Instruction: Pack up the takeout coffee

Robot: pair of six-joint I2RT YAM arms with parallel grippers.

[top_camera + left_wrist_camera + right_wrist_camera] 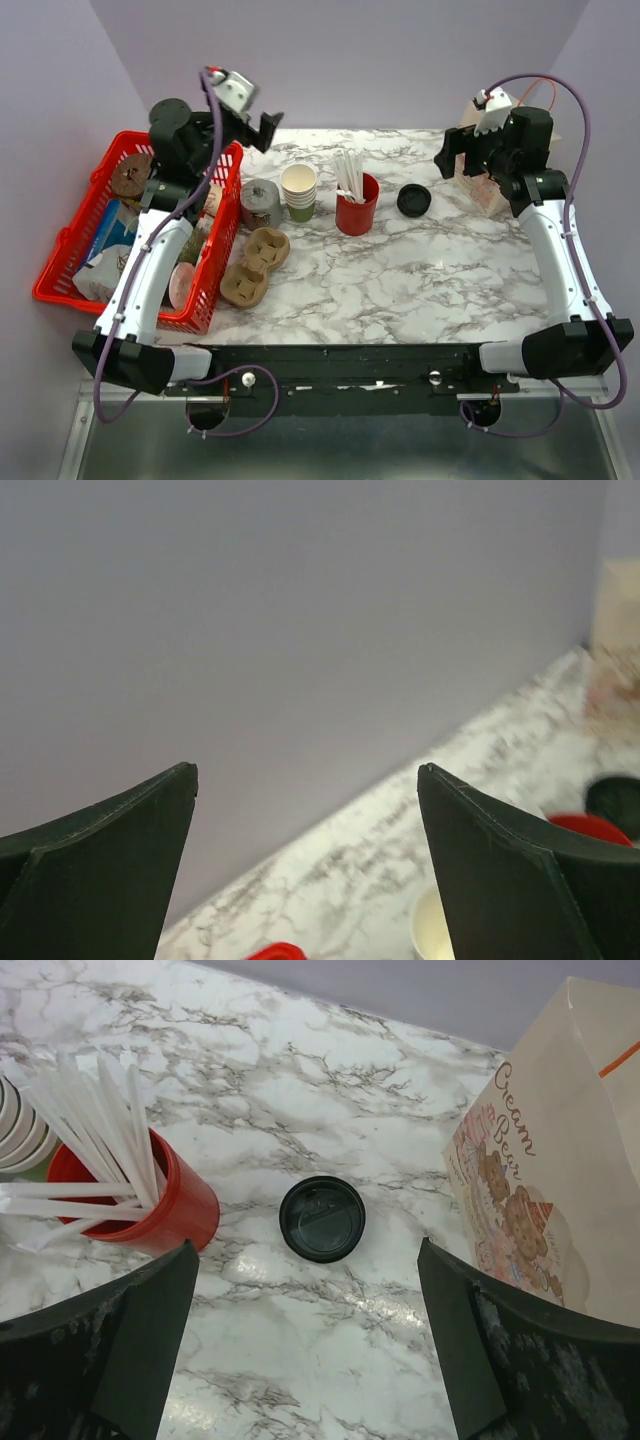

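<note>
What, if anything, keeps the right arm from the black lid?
Probably nothing: the open right gripper hangs above the black lid, bare table around it, red cup and bag standing clear to either side.

top: overhead, from behind | left wrist: toward wall (300, 630) | right wrist: downward, near | shared: red cup (358, 215) (185, 1210)

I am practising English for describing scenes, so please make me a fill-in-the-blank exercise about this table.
1. The white straws stand in a ___ cup.
2. A round ___ lid lies between that cup and the paper bag.
3. Both the left gripper and the right gripper stand wide ___, holding nothing.
Missing words: red; black; open.
</note>
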